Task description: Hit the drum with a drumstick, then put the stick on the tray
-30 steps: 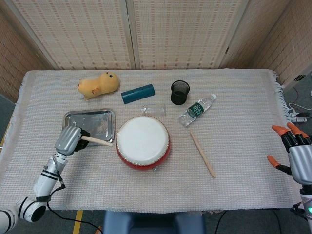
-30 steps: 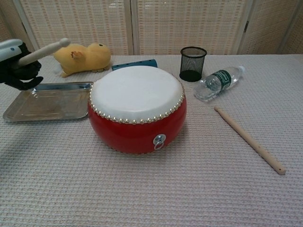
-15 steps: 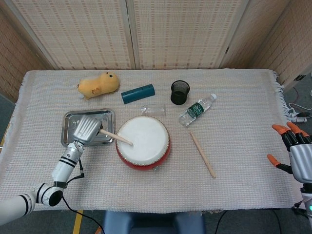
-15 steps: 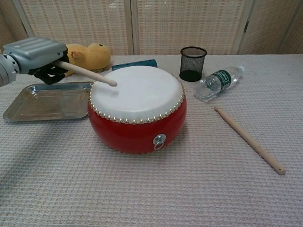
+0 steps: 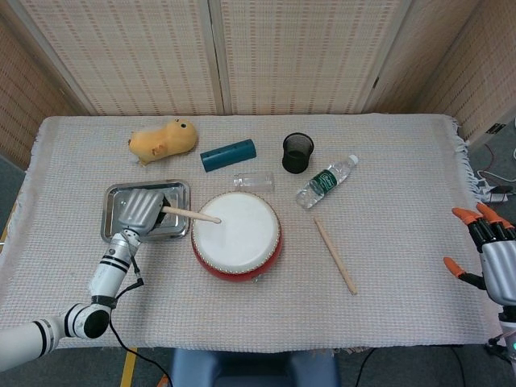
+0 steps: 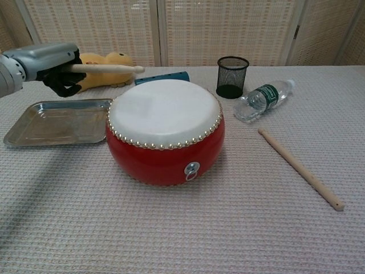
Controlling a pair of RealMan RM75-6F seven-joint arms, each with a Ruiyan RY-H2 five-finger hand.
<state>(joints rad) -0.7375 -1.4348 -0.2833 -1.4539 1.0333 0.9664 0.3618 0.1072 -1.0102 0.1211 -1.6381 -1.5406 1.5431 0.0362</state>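
A red drum point(image 5: 236, 235) point(image 6: 165, 131) with a white skin stands mid-table. My left hand point(image 5: 140, 211) point(image 6: 48, 64) hovers over the metal tray point(image 5: 118, 194) point(image 6: 34, 135) and grips a wooden drumstick point(image 5: 192, 215) point(image 6: 108, 68). The stick lies about level, its tip raised above the drum's left rim. A second drumstick point(image 5: 334, 255) point(image 6: 299, 168) lies on the cloth to the right of the drum. My right hand point(image 5: 486, 254) stays at the table's right edge, fingers spread and holding nothing.
Behind the drum are a yellow plush toy point(image 5: 164, 139) point(image 6: 106, 68), a teal cylinder point(image 5: 228, 155), a clear glass point(image 5: 254, 181), a black mesh cup point(image 5: 297, 152) point(image 6: 232, 76) and a water bottle point(image 5: 325, 181) point(image 6: 263, 99).
The left hand swung the stick from beside the tray down onto the drum skin, then lifted it so the tip now hangs above the drum's left rim. The right hand stayed still.
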